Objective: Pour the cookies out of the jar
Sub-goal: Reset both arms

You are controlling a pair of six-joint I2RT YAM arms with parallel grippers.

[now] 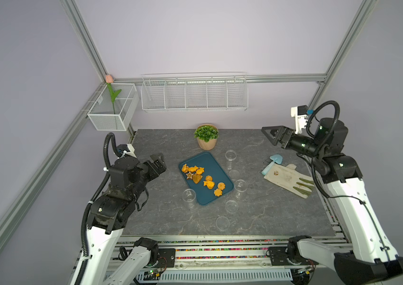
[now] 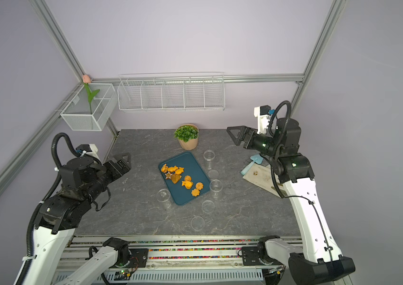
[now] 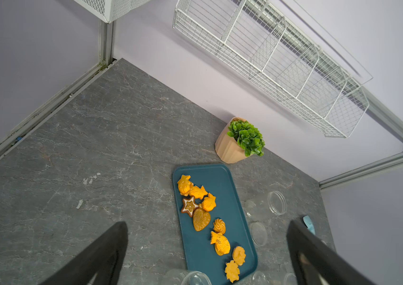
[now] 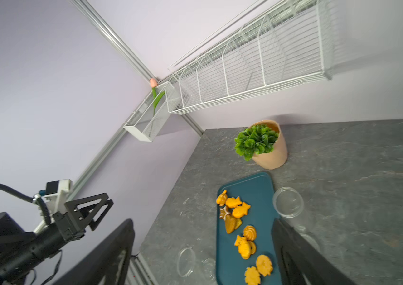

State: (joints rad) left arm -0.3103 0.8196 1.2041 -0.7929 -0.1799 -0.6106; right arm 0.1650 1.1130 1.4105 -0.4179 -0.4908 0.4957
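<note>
The left gripper (image 1: 159, 160) hangs over the desk's left edge, jaws spread wide and empty. The cookies (image 1: 201, 176) lie scattered on the teal tray (image 1: 214, 161) at mid-desk — an upright clear jar (image 1: 230, 158) stands just beside it. Above the far right corner, the right gripper (image 1: 270, 135) also gapes, holding nothing.

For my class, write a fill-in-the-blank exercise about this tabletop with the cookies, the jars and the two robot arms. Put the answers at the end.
1. The cookies all lie on the blue ____.
2. ____ clear jars stand upright on the table beside it.
3. The left end effector and the right end effector are both ____ and hold nothing.
4. The garden glove lies on the robot's ____ side of the table.
Answers: tray; three; open; right.
</note>
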